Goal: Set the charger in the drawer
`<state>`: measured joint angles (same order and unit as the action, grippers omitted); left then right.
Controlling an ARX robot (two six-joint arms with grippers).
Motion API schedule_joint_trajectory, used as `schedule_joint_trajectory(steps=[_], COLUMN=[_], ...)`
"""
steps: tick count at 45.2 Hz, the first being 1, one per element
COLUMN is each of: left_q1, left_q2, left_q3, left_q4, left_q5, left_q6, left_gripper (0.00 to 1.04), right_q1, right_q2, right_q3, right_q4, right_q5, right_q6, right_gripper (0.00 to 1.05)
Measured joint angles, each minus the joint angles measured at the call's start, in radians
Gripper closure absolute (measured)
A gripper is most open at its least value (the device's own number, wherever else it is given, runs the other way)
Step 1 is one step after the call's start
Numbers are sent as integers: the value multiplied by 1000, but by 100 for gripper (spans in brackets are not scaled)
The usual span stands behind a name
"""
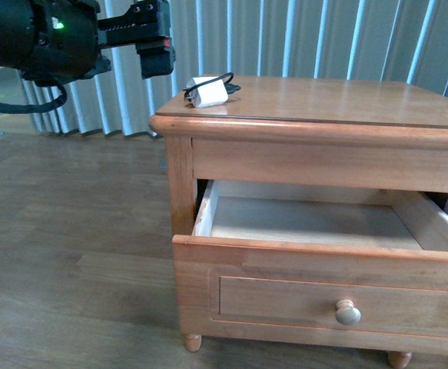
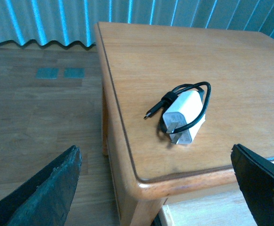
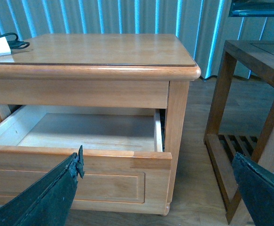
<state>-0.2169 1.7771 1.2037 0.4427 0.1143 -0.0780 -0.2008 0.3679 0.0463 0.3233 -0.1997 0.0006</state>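
Drawer (image 1: 285, 265) open (charger (image 1: 208, 92) on tabletop (image 1: 346, 100)).

Charger (image 1: 208, 91) on cabinet top (image 1: 346, 100), far left corner, drawer (image 1: 285, 300) beneath — left tool (image 1: 162, 38) further left

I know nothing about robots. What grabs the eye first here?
The drawer gapes open at the front of the wooden cabinet, its pale inside bare. A small white charger with its black cable sits on the cabinet's top near the left edge, and the left arm's black tool hovers open just beside it.
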Motion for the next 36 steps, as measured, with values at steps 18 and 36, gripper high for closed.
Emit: schedule_joint_trajectory(steps=[18, 36], left_q1=[-34, -54], left_q2=[245, 427], left_q3=[280, 504], left_q4=[-56, -112], left_q5=[81, 106], left_q6=[8, 7], left_gripper=[6, 6], right_q1=[0, 0], right_q2=[0, 0], right_q3=[0, 0], right_q4=[0, 0], right_q5=[0, 0], right_q6=[0, 0], right_gripper=[8, 8])
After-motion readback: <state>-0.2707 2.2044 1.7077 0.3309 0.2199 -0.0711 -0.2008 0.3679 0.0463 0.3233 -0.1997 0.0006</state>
